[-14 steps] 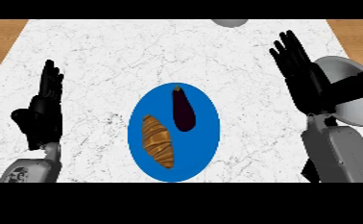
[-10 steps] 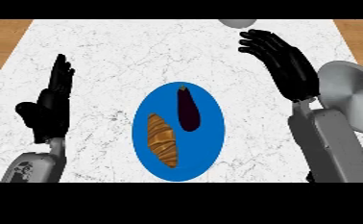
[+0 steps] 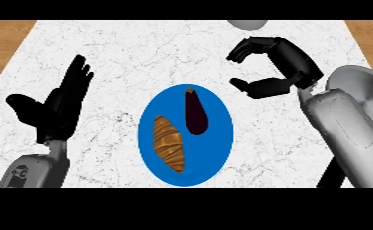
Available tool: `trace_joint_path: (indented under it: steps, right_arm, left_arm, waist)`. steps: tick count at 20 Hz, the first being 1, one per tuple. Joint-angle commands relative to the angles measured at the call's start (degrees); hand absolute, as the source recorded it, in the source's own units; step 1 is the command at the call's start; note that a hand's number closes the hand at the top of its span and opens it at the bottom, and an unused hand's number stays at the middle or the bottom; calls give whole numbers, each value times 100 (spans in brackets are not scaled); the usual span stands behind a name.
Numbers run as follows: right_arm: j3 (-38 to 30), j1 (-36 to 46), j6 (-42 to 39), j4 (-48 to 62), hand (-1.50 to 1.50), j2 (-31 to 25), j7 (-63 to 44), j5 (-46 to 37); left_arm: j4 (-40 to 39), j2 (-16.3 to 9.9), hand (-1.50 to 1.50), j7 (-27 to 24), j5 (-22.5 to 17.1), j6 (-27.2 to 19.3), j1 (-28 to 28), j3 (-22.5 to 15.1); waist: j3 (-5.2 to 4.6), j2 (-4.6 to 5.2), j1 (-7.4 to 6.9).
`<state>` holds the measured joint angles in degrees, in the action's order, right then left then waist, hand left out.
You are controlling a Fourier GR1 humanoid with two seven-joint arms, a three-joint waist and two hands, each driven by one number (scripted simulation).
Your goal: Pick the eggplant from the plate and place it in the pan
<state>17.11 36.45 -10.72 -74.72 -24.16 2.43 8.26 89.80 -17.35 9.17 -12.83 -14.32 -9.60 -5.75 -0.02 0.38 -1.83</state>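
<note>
Eggplant [image 3: 196, 112]: we judge it light, smooth, slippery; grasp mid-body. Lies below-left of our right hand [image 3: 280, 71], fingers curled, empty.

A white marbled surface [image 3: 146, 51] with fine grey veining fills most of the head view. Brown wood shows past its far left corner [image 3: 15, 29] and again past its far right corner. A croissant [image 3: 168, 142] lies roughly midway between the surface's left and right edges, closer to the near edge than to the far one. It is golden brown with darker ridges across it, and its long axis runs from far to near. A pale grey rounded object [image 3: 247, 23] sits at the far edge, right of the middle, cut off by the view's limit; what it is cannot be told.
</note>
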Motion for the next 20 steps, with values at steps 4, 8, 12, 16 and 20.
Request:
trace_joint_path:
  steps: [4,8,12,16,20]
  right_arm:
    - [396,607,-542,511,-150,-545,681,-1160]
    - [457,1268,-816,871,-150,-181,646,-1474]
    - [861,1909,-1445,1056,-150,-200,231,-1821]
    - [1393,2572,-1444,1502,-150,406,-286,-2511]
    - [1672,2685,-1890,1942,-150,490,-85,-2884]
  left_arm:
    - [441,-41,0,535,-52,37,34,-52]
    - [-206,17,0,274,-137,237,-282,226]
    - [-471,-2,0,-66,-226,429,-238,385]
    - [-357,14,0,79,-57,368,-262,232]
    - [38,92,0,72,-78,373,131,198]
  waist:
    - [5,-35,40]
    - [0,-20,113]
    - [-7,-19,110]
    - [-6,-14,54]
    - [-2,-25,50]
